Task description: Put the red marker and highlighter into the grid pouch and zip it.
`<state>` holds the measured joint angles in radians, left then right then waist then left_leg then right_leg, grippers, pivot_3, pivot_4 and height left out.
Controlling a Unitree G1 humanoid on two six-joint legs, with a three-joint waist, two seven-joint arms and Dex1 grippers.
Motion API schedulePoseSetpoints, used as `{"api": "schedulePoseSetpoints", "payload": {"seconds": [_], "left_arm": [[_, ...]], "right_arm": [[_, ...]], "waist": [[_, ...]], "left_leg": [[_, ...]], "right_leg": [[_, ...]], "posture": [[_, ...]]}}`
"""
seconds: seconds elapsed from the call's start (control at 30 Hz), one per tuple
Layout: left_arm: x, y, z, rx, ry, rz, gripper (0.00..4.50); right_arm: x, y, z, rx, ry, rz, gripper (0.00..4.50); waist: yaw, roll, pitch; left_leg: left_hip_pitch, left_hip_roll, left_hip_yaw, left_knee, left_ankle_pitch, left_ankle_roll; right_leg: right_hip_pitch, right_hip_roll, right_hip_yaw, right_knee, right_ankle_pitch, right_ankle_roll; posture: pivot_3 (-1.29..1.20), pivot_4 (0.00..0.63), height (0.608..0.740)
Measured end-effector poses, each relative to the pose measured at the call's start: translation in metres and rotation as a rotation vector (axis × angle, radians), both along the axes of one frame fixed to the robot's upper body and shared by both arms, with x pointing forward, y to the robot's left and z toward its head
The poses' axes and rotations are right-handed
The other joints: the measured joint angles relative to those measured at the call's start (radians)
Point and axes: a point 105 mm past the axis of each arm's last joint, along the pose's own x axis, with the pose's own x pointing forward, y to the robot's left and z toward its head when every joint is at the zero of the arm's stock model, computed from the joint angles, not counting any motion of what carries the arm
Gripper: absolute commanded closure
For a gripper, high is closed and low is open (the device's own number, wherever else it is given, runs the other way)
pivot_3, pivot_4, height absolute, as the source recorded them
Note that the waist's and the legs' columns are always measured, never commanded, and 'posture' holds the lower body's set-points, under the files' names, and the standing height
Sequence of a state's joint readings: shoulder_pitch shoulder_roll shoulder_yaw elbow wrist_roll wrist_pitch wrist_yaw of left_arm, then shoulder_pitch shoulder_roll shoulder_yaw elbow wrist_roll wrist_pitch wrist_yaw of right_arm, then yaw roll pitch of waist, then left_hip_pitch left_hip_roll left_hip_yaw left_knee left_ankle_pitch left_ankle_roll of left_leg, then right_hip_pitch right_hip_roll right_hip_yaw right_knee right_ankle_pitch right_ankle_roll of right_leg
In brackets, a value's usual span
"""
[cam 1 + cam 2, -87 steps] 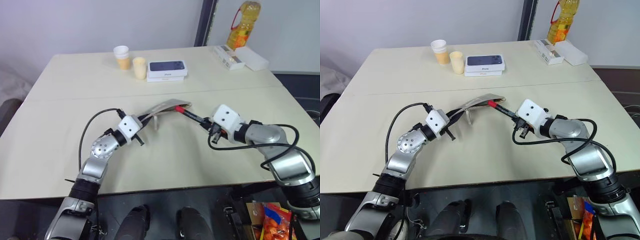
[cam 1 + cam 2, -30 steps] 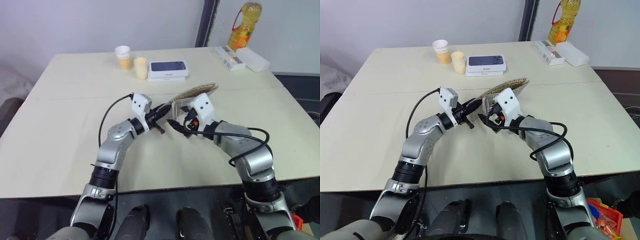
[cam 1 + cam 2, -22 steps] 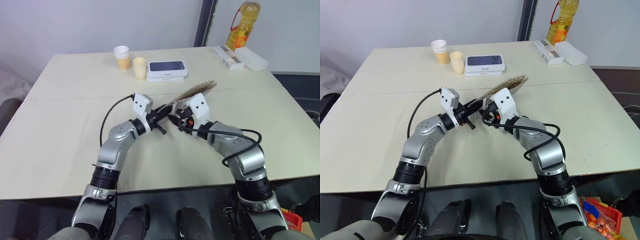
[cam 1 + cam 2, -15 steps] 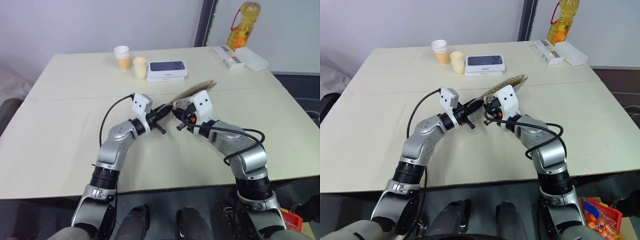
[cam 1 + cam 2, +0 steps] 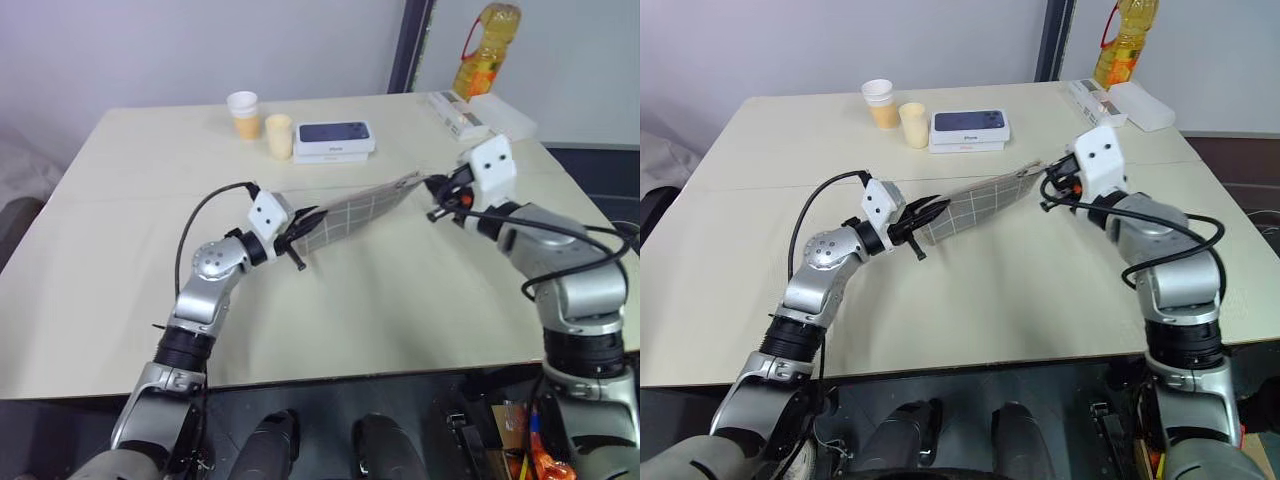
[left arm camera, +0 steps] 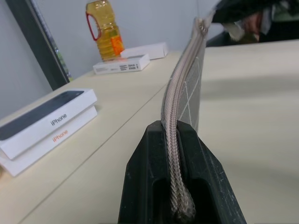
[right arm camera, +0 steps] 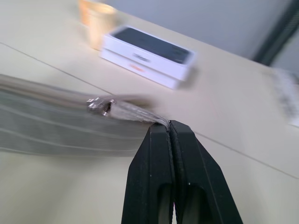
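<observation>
Your grid pouch point(image 5: 355, 212) hangs stretched above the desk point(image 5: 140, 250), left gripper point(image 5: 303, 226) clamped on one end, right gripper point(image 5: 432, 186) pinching the other.

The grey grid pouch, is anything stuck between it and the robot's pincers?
No. The left pincer clamps one end of the grey grid-lined fabric pouch directly, and the right pincer pinches its zipper end; nothing visible sits between.

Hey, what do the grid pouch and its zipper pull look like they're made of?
The grid pouch looks like soft grey woven fabric, matte, with thin white grid lines; it sags slightly where it hangs stretched. The zipper pull looks like small shiny metal, going by its silvery glint, though it is blurred.
</observation>
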<state>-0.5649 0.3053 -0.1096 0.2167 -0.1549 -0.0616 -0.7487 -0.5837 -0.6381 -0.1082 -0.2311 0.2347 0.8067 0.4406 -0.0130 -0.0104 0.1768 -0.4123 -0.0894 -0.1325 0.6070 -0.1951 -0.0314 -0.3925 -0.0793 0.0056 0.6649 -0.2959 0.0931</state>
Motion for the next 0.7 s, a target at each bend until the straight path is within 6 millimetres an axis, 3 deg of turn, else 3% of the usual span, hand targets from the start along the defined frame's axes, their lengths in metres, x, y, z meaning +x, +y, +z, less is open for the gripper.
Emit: {"api": "schedulePoseSetpoints", "payload": {"seconds": [0.13, 0.17, 0.27, 0.4, 0.53, 0.7], "left_arm": [[-0.003, 0.0, -0.001, 0.028, -0.023, -0.02, 4.5], [-0.004, 0.003, -0.003, 0.033, -0.016, -0.027, 4.14], [-0.005, 0.019, -0.013, 0.036, 0.039, -0.006, 2.89], [-0.017, 0.04, -0.035, -0.008, 0.184, 0.027, 0.92], [-0.033, 0.061, -0.044, -0.055, 0.294, 0.074, 0.92], [-0.048, 0.099, -0.074, -0.095, 0.45, 0.232, 0.92]], "right_arm": [[-0.004, -0.01, -0.005, -0.047, 0.031, 0.016, 4.43], [-0.008, -0.01, -0.012, -0.062, 0.06, 0.039, 4.48], [-0.025, -0.007, -0.037, -0.069, 0.167, 0.132, 3.53], [-0.044, -0.002, -0.065, -0.051, 0.26, 0.217, 1.56], [-0.056, -0.001, -0.075, -0.041, 0.266, 0.26, 1.56], [-0.064, -0.012, -0.088, 0.002, 0.283, 0.254, 1.56]], "waist": [[0.001, 0.0, 0.0], [0.001, 0.0, 0.0], [-0.007, 0.0, 0.0], [-0.003, 0.0, 0.0], [0.002, 0.0, 0.0], [0.003, 0.0, 0.0]], "left_leg": [[0.0, 0.0, 0.0, 0.0, 0.0, 0.0], [0.0, 0.0, 0.0, 0.0, 0.0, 0.001], [0.0, 0.001, 0.001, 0.0, -0.001, 0.002], [0.0, 0.001, 0.001, 0.0, -0.001, 0.002], [0.0, 0.001, 0.001, 0.001, -0.002, 0.002], [0.0, 0.001, 0.001, 0.001, -0.002, 0.002]], "right_leg": [[0.0, 0.0, 0.0, 0.0, 0.0, 0.0], [0.001, 0.0, 0.001, 0.0, 0.0, 0.0], [0.0, 0.0, 0.001, 0.0, 0.0, 0.001], [0.0, 0.0, 0.002, 0.0, 0.0, 0.001], [0.001, -0.001, 0.002, -0.001, -0.001, 0.0], [0.0, -0.001, 0.002, -0.001, -0.001, 0.0]], "posture": [[0.0, 0.15, 0.74], [0.0, 0.15, 0.74], [0.0, 0.15, 0.74], [0.0, 0.15, 0.74], [0.0, 0.15, 0.74], [0.0, 0.15, 0.74]]}}
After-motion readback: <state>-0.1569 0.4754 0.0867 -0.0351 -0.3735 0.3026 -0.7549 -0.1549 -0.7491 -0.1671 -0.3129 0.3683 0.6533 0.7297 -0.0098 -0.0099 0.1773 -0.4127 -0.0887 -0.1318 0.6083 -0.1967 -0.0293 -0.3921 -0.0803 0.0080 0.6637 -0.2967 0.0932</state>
